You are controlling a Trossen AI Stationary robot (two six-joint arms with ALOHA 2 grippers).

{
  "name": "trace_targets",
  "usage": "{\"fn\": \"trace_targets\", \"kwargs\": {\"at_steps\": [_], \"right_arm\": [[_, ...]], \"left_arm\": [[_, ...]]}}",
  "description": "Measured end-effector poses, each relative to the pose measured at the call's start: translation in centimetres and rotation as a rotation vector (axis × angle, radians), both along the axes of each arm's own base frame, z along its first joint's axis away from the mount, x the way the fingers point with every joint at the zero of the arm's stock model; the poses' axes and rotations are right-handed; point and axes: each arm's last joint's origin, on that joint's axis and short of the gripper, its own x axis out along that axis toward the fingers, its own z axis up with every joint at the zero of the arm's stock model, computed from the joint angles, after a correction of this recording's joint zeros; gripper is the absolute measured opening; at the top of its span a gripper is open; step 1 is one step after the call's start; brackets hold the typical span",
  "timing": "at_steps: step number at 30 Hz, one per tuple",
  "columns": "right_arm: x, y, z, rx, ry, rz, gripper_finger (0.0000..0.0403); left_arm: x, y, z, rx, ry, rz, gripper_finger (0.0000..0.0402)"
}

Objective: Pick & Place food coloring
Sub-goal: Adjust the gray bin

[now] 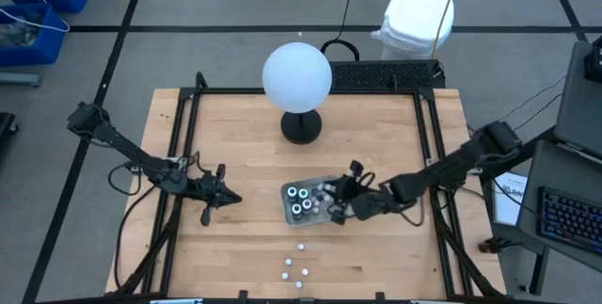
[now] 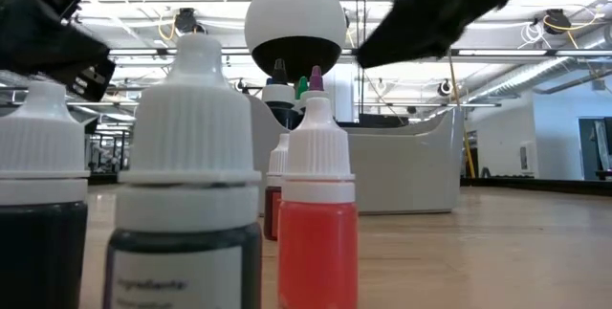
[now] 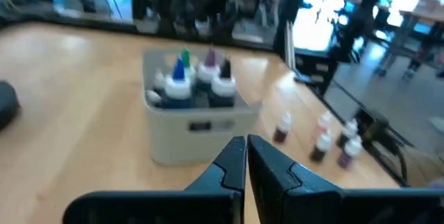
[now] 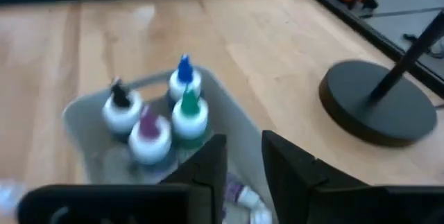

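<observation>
White globe lamp (image 1: 296,76) on black base (image 1: 301,127); grey tray (image 1: 288,212) mid-table.

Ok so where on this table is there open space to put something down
Bare wood lies between the left hand and the grey tray, and along the far edge beside the globe's black base. It is crowded at the tray, where the right hand hovers, and around the loose bottles near the front edge.
</observation>
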Motion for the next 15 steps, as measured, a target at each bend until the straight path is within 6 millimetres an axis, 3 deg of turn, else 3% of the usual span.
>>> {"fn": "trace_targets", "kwargs": {"at_steps": [7,11,15], "right_arm": [[-3.6,1.8,0.5,-0.031,0.089,-0.030,0.0007],[-4.8,2.7,-0.3,-0.016,0.071,-0.109,0.0007],[-5.8,2.8,-2.6,0.002,0.079,-0.167,0.0001]], "left_arm": [[0.7,-0.5,-1.6,0.025,0.107,-0.033,0.0006],[1.4,-1.1,-1.9,0.029,0.102,-0.058,0.0004],[3.2,-2.3,-1.7,0.094,0.157,-0.099,0.0003]]}}
